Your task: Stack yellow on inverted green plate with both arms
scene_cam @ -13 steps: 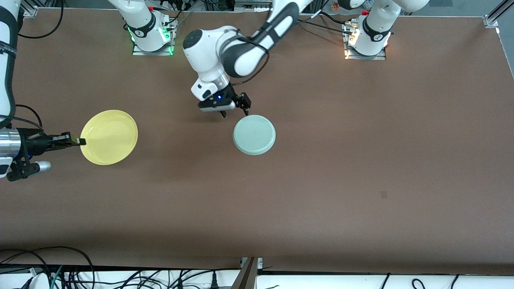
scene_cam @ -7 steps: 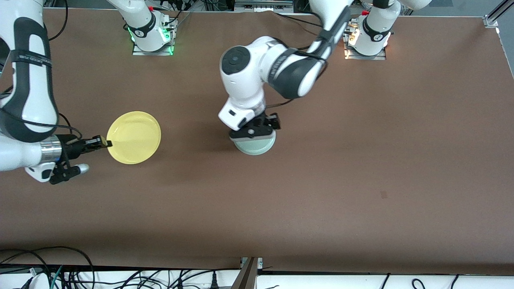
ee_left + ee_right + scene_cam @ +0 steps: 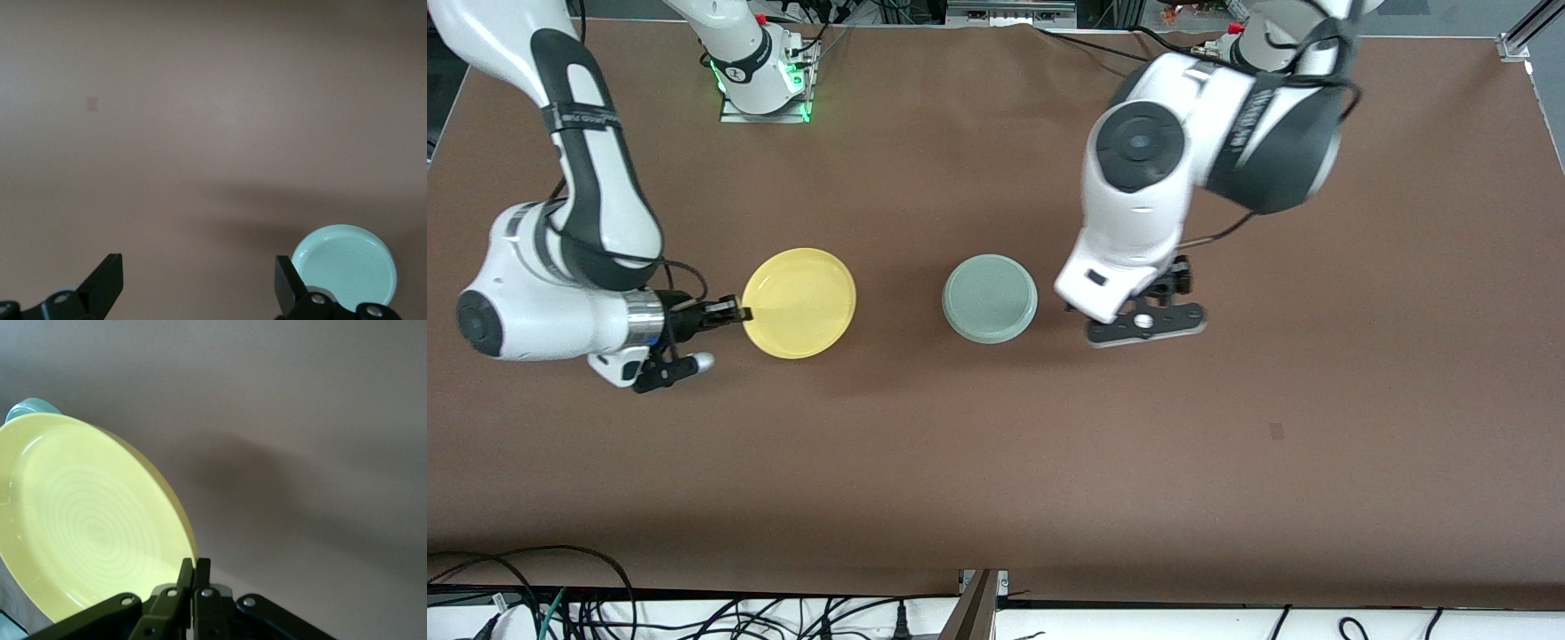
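Observation:
The yellow plate (image 3: 799, 303) is right side up, held by its rim in my right gripper (image 3: 738, 313), which is shut on it. It sits beside the green plate (image 3: 990, 298), toward the right arm's end, with a gap between them. The green plate lies inverted on the table, rings showing. In the right wrist view the yellow plate (image 3: 87, 520) fills the frame next to my right gripper (image 3: 194, 570), and the green plate's edge (image 3: 30, 407) peeks past it. My left gripper (image 3: 1145, 324) is open and empty over bare table beside the green plate, toward the left arm's end. The left wrist view shows the gripper (image 3: 198, 287) and the green plate (image 3: 347, 267).
The brown table (image 3: 1227, 444) has a small dark mark (image 3: 1277, 431) toward the left arm's end. The arm bases (image 3: 760, 71) stand along the table's edge farthest from the front camera. Cables (image 3: 560, 604) hang below the edge nearest that camera.
My right gripper has carried the yellow plate toward the green plate. My left gripper has moved off the green plate toward the left arm's end, uncovering it.

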Available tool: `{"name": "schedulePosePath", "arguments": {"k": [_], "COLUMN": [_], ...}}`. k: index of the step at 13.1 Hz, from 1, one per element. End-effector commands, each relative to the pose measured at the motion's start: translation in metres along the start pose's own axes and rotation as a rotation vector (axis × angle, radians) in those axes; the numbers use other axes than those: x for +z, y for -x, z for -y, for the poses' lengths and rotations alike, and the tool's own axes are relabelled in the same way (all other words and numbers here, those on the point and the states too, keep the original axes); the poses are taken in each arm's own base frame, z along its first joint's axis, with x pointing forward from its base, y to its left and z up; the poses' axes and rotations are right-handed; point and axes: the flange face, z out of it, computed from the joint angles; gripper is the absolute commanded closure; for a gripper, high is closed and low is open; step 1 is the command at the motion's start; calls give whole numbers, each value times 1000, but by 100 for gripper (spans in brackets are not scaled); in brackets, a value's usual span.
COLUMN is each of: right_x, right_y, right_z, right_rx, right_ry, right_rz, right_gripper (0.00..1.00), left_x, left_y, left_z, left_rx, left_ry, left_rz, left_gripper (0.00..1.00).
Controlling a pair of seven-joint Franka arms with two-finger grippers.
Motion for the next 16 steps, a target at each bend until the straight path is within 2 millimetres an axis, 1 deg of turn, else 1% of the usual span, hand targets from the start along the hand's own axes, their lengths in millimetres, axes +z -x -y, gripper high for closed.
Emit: {"name": "schedulePosePath", "arguments": {"k": [1,2,3,4,5,6,7,8,9,10,11,12,13,14,15,16], "right_x": [35,52,63,73,85,101,116,130,143,157,171,185,197,210,217,225], "right_y": [15,16,17,16,16,17,19,21,22,22,20,20,20,21,21,21], "right_z": [21,32,43,60,79,99,114,130,147,159,166,172,184,193,195,195], "right_rx": [0,-5,18,46,77,98,112,122,129,125,134,154,167,175,176,177], "right_ry": [-11,-26,-28,-29,-29,-29,-22,-13,-6,-2,1,2,5,8,10,11], "right_rz": [-35,-49,-60,-66,-78,-92,-106,-112,-113,-109,-116,-115,-121,-124,-126,-119], "right_gripper": [100,100,100,100,100,100,100,100,100,100,100,100,100,100,100,100], "left_x": [-22,-22,-22,-19,-19,-22,-26,-26,-26,-25,-21,-13,-6,2,8,15], "left_y": [-26,-36,-41,-46,-51,-53,-53,-49,-39,-28,-16,-3,7,12,12,12], "left_z": [87,121,151,175,207,230,257,282,311,322,337,343,346,347,350,362], "left_rx": [80,96,127,150,147,173,196,205,195,196,196,199,195,195,187,166], "left_ry": [40,44,38,39,48,58,68,83,109,125,137,146,153,155,157,156], "left_rz": [40,53,61,74,79,79,76,86,94,82,60,40,26,33,45,57], "left_gripper": [0,0,0,0,0,0,0,0,0,0,0,0,0,0,0,0]}}
